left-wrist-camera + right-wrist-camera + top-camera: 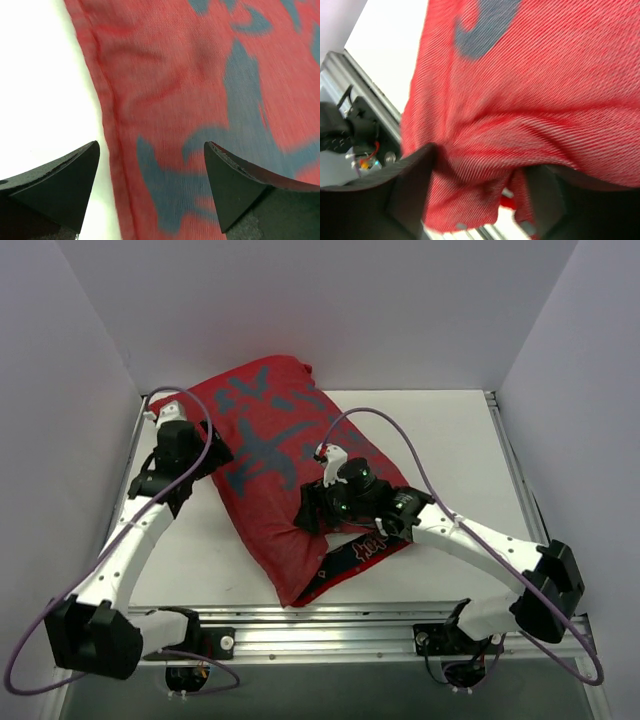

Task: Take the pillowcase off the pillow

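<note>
Top view only: the whole pillowcase (270, 440) lies slantwise on the table (450, 440). The left gripper (212, 455) is at its far left edge and the right gripper (306, 512) is over its near half.
Left wrist view only: the cloth's seamed edge runs between the left gripper's fingers (65, 175), with bare white table under the left-hand one.
Right wrist view only: a bunched fold of red cloth sits in the gap, touching one finger (415, 190). A metal rail (365, 85) is off to that side.
Left gripper: jaws wide apart, holding nothing.
Right gripper: jaws apart, with cloth sagging between them and not pinched.
Pillowcase contents: it is slack at the near end. The pillow is hidden inside, under both grippers.
Dark printed band (365, 545): beside the right gripper, at the near end.
</note>
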Robot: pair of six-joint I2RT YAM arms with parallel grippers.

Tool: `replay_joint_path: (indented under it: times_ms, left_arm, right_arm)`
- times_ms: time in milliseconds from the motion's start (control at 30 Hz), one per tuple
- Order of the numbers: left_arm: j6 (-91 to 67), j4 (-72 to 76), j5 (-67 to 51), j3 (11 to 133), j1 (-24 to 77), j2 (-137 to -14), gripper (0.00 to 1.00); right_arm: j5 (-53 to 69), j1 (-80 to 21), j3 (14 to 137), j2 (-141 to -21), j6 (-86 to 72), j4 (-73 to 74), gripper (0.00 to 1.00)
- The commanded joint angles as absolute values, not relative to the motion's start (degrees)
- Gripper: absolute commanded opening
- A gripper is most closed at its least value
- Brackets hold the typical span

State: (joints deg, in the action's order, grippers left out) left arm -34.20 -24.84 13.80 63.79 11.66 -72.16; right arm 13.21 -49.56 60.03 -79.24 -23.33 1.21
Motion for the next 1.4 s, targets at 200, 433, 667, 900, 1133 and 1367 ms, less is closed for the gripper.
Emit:
replay_joint_path:
  times_ms: [200,433,667,900,1133,1367]
  left_arm:
    - [-37.6,-24.5,-11.8,55.0,12.3,-61.3,0.94]
    - [-39.1,-20.5,-16.5,54.4,13.0,-62.8,0.94]
    - [-43.1,-16.7,-15.0,46.9,16.6,-61.7,0.94]
    - [-37.4,-24.4,-8.7,43.4,18.9,-55.6,0.94]
    - [-24.4,-33.3,-5.4,51.3,21.3,-47.7,0.94]
    - [-13.2,-32.0,-0.5,54.1,37.5,-46.8,0.94]
  right_arm:
    - [0.4,-45.0,68.5,-67.9,-17.3,16.0,0.95]
    - [8.5,-25.9,66.5,-73.8,-17.7,11.8,0.97]
    - [17.7,-27.0,68.4,-88.1,-15.7,3.0,0.88]
    - [17.4,-32.7,80.2,-102.3,-12.0,0.5,0.86]
    - [12.4,-34.7,87.1,-105.1,-15.2,-3.2,0.87]
    - [3.2,-35.1,84.3,-96.1,-16.4,-0.4,0.91]
